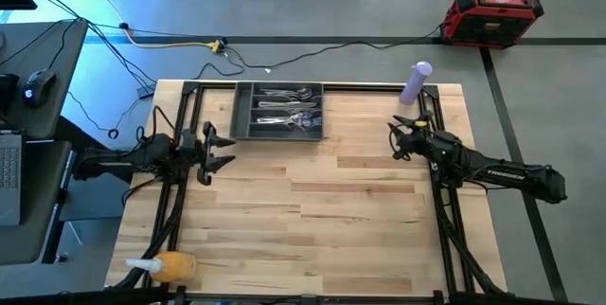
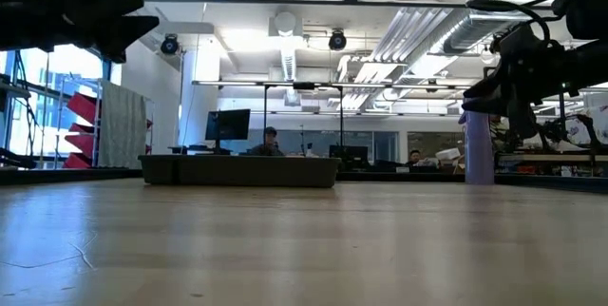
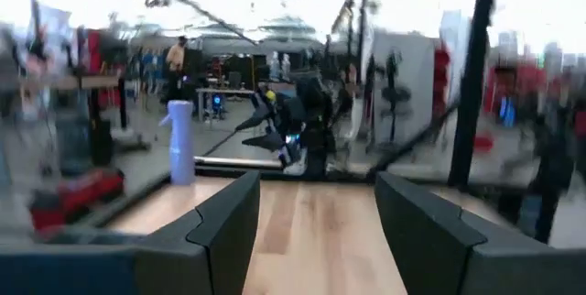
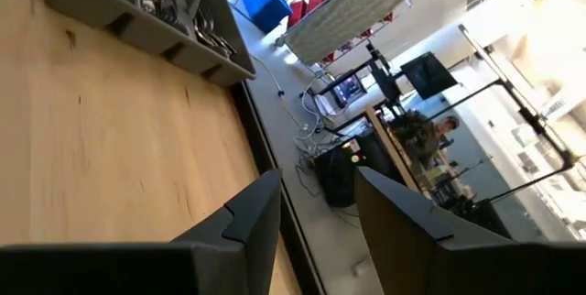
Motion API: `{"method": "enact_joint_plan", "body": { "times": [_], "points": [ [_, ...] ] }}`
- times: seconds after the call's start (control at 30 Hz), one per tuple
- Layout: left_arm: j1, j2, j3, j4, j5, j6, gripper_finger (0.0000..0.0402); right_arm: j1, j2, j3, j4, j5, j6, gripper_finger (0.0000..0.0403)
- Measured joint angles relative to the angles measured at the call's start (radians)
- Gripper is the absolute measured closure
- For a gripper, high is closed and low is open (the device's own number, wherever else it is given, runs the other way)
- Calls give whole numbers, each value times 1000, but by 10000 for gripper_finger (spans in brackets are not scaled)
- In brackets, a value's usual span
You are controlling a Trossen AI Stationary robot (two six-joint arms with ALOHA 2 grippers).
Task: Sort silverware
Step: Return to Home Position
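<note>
One tray [image 1: 241,116] sits at the far edge of the table [image 1: 322,210], left of the middle. All the silverware [image 1: 289,108] lies inside it, heaped too thickly to count. There are two spray bottles: a purple bottle [image 1: 417,82] at the far right corner and an orange bottle [image 1: 170,267] at the near left corner. The left gripper [image 1: 225,150] hangs near the left edge and the right gripper [image 1: 394,141] near the right edge. Both have their fingers spread and hold nothing.

Grey tray [image 1: 242,114]; purple spray bottle [image 1: 416,82]
</note>
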Motion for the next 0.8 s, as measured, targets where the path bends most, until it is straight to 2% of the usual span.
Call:
{"method": "enact_joint_plan", "body": {
  "times": [0.07, 0.17, 0.4, 0.8],
  "points": [
    [-34, 1, 0, 2, -5, 99, 205, 0, 0, 0, 0, 0, 20, 274],
    [-53, 0, 0, -3, -17, 164, 204, 0, 0, 0, -1, 0, 23, 274],
    [-56, 1, 0, -5, -24, 53, 204, 0, 0, 0, -1, 0, 25, 274],
    [-56, 1, 0, -5, -24, 62, 204, 0, 0, 1, -2, 1, 24, 274]
  ]
}}
